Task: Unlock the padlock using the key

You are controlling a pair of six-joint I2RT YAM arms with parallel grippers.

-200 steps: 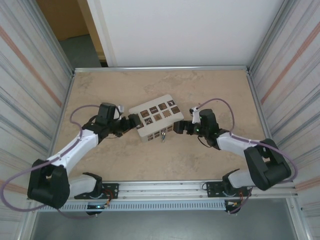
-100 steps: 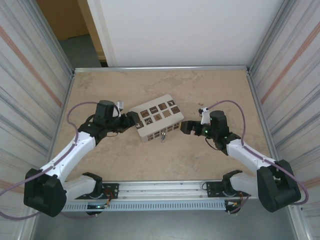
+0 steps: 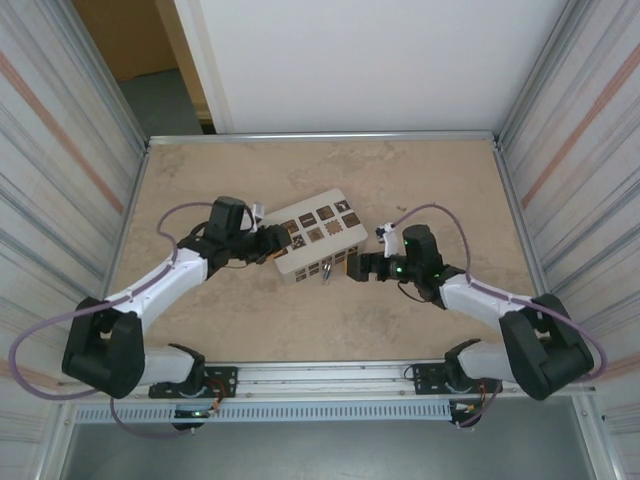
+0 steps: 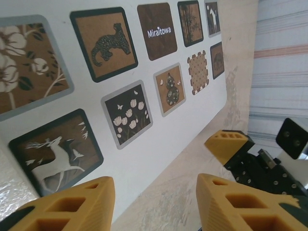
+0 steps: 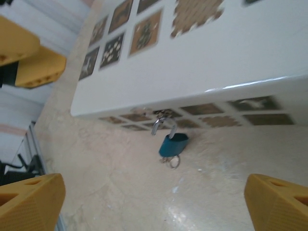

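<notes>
The small blue padlock [image 5: 172, 144] hangs by its grey shackle [image 5: 163, 122] from the front side of a white box [image 5: 231, 53]. It also shows as a speck in the top view [image 3: 327, 270]. The key [image 5: 170, 160], silvery with a small ring, sticks out under the padlock. My right gripper [image 5: 154, 207] is open, its jaws wide apart, a short way in front of the padlock and touching nothing. At the box's left end [image 3: 313, 228] my left gripper [image 4: 154, 202] is open. One finger [image 4: 72, 207] is over the box top, the other over the table.
The box top [image 4: 144, 159] carries several brown picture tiles. Beige tabletop [image 3: 400, 180] lies behind and beside the box. Ribbed side walls [image 3: 60, 150] close in left and right, and a metal rail [image 3: 330, 375] runs along the near edge.
My left gripper has moved right, up to the box's left end, and its jaws have narrowed. My right gripper pulled back a little, then came left and nearer, toward the padlock.
</notes>
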